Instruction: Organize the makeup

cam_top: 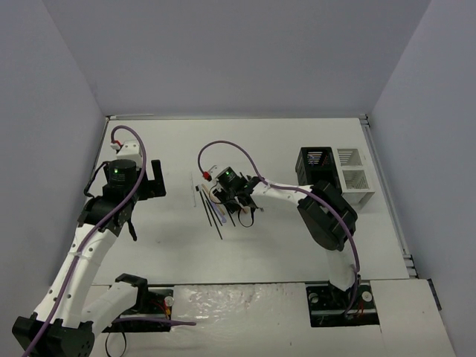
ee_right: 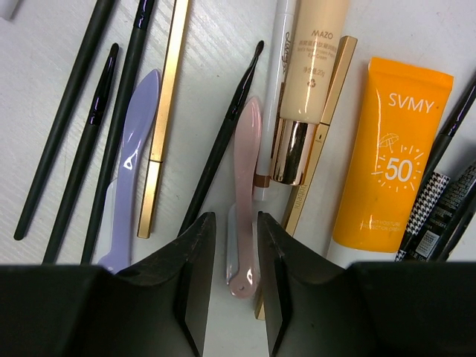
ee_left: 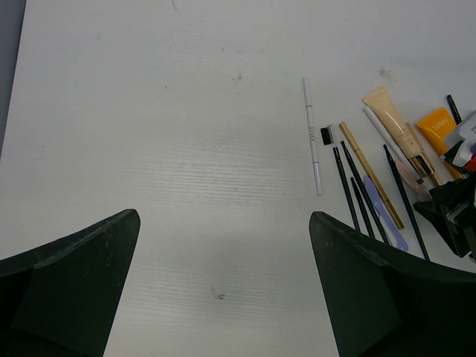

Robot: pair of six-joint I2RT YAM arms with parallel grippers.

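The makeup (cam_top: 212, 204) lies in a row mid-table. In the right wrist view I see black brushes (ee_right: 71, 111), a lavender razor-like tool (ee_right: 130, 163), a gold pencil (ee_right: 163, 111), a pink razor-like tool (ee_right: 245, 186), a beige tube (ee_right: 309, 74) and an orange-and-white tube (ee_right: 390, 163). My right gripper (ee_right: 236, 245) is low over the row, its jaws narrowly open and straddling the pink tool's end. My left gripper (ee_left: 223, 282) is wide open and empty over bare table, left of a white pencil (ee_left: 312, 137) and the row.
A black mesh and white compartment holder (cam_top: 335, 175) stands at the back right, behind the right arm. The right gripper (ee_left: 454, 216) shows at the right edge of the left wrist view. Grey walls close in the table on three sides.
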